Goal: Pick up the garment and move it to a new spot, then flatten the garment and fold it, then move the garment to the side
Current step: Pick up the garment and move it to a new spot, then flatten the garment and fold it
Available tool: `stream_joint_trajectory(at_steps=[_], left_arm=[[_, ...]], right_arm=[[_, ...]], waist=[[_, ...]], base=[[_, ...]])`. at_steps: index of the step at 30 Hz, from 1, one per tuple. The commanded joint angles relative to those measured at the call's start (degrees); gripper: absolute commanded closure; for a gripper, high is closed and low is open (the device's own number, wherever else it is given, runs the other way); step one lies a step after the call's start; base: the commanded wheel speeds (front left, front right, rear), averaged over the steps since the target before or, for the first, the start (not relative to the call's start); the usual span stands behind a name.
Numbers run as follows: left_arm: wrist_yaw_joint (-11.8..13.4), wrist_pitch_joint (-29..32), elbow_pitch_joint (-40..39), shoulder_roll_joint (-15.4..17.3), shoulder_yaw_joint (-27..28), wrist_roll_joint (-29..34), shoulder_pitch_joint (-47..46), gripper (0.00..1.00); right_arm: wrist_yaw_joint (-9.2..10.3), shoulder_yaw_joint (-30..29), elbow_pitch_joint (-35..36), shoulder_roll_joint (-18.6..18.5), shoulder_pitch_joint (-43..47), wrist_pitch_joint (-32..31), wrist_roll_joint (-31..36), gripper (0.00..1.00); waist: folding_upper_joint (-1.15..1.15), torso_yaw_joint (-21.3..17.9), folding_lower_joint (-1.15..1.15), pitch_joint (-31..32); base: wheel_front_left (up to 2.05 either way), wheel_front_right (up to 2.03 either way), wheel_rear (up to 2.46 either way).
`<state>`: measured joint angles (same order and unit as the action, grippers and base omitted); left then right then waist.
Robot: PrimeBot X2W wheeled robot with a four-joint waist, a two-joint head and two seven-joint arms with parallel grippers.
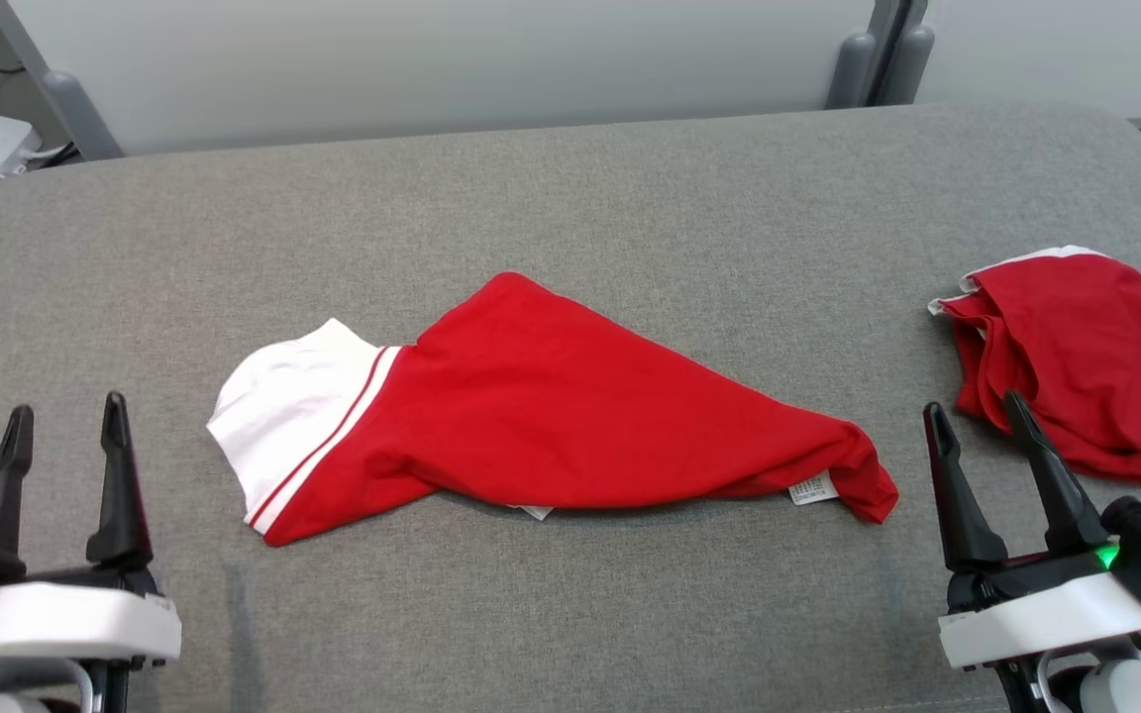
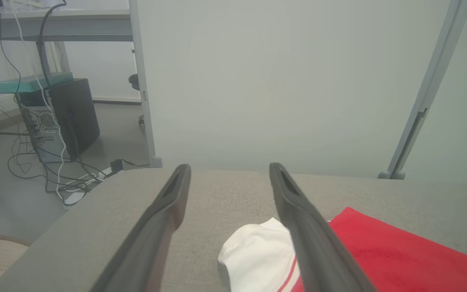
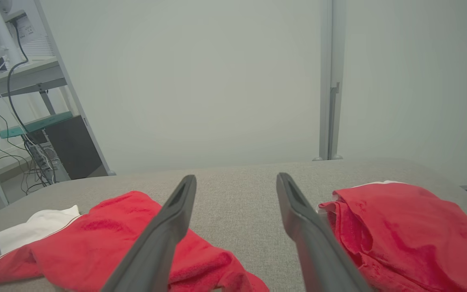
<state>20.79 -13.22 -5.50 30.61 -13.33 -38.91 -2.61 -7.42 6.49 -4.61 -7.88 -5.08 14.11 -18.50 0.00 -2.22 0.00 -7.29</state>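
A red garment (image 1: 570, 416) with a white sleeve end and white stripes lies crumpled in the middle of the grey padded table (image 1: 570, 198); it also appears as the red garment (image 3: 108, 239) and the red garment (image 2: 399, 255) in the wrist views. My left gripper (image 1: 65, 421) stands open at the lower left, clear of the cloth and a short way left of its white end. At the lower right, my right gripper (image 1: 972, 416) is open with nothing between its fingers, just right of the garment's red tip.
A second red garment (image 1: 1076, 356), folded into a bundle, lies at the table's right edge, close behind my right gripper. A pale partition wall (image 1: 452, 59) stands behind the table. Cables and a computer tower (image 2: 71, 117) sit on the floor beyond the left end.
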Motion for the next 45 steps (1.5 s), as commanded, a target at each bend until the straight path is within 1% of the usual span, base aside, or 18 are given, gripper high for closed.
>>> stream_joint_trajectory(at_steps=[1, 8, 12, 16, 22, 28, 34, 37, 40, 43, 45], left_arm=[[-0.17, -0.75, -2.02, 2.41, 3.22, -0.20, -0.21, 0.00], [-0.47, -1.48, -4.03, 1.78, 5.38, 0.17, 7.06, 0.00], [-0.23, -1.62, -4.51, 1.02, 6.55, 0.31, 11.47, 0.00], [-0.49, -1.69, -4.98, 0.25, 7.43, 0.50, 13.82, 0.00], [-0.78, -1.74, -5.41, -0.62, 8.32, 1.11, 15.20, 0.00], [-0.87, -1.75, -5.80, -1.63, 7.70, 1.70, 14.65, 0.00], [-0.73, -1.75, -6.09, -1.73, 7.38, 2.29, 14.09, 0.00], [-0.77, -1.49, -6.48, -1.39, 6.92, 2.75, 13.57, 0.00], [-1.37, -0.36, -7.15, -1.04, 5.27, 3.36, 12.32, 0.00], [-3.55, 1.50, -7.76, -1.82, 1.63, 3.32, 9.27, 0.00], [-4.99, 2.85, -6.91, -2.92, -1.20, 3.27, 7.07, 0.00]], right_arm=[[-0.07, 1.22, 1.33, -1.01, 0.20, -0.18, 0.62, 0.00], [-0.07, 0.26, 0.95, -1.21, 3.47, -0.93, 1.22, 0.00], [-0.07, 0.43, 0.85, -0.95, 5.54, -1.58, 1.69, 0.00], [-0.07, 0.59, 1.19, -0.79, 6.69, -2.11, 1.64, 0.00], [-0.07, 0.36, 2.26, -1.18, 6.86, -2.81, 1.62, 0.00], [-0.07, 0.16, 2.74, -0.79, 7.17, -3.03, 1.87, 0.00], [-0.07, 0.06, 3.30, -0.40, 7.29, -3.32, 2.18, 0.00], [-0.07, -0.09, 3.62, -0.33, 7.23, -3.44, 2.24, 0.00], [-0.07, -0.29, 3.87, -0.38, 7.09, -3.47, 2.11, 0.00], [-0.07, -0.40, 4.27, -0.45, 6.74, -3.55, 2.07, 0.00], [-0.07, -0.12, 4.59, -0.45, 6.21, -3.64, 2.12, 0.00]], waist=[[0.00, 0.34, 0.00, 0.96], [0.00, 0.63, 0.00, 3.60], [0.00, 0.04, 0.00, 5.32], [0.00, -0.22, 0.00, 6.02], [0.00, -0.09, 0.00, 6.41], [0.00, 0.41, 0.00, 6.51], [0.00, 0.37, 0.00, 6.51], [0.00, 0.47, 0.00, 6.30], [0.00, 0.66, 0.00, 5.81], [0.00, 0.77, 0.00, 4.91], [0.00, 0.46, 0.00, 4.09]], base=[[0.00, 0.00, 0.00], [0.00, 0.00, 0.00], [0.00, 0.00, 0.00], [0.00, 0.00, 0.00], [0.00, 0.00, 0.00], [0.00, 0.00, 0.00], [0.00, 0.00, 0.00], [0.00, 0.00, 0.00], [0.00, 0.00, 0.00], [0.00, 0.00, 0.00], [0.00, 0.00, 0.00]])
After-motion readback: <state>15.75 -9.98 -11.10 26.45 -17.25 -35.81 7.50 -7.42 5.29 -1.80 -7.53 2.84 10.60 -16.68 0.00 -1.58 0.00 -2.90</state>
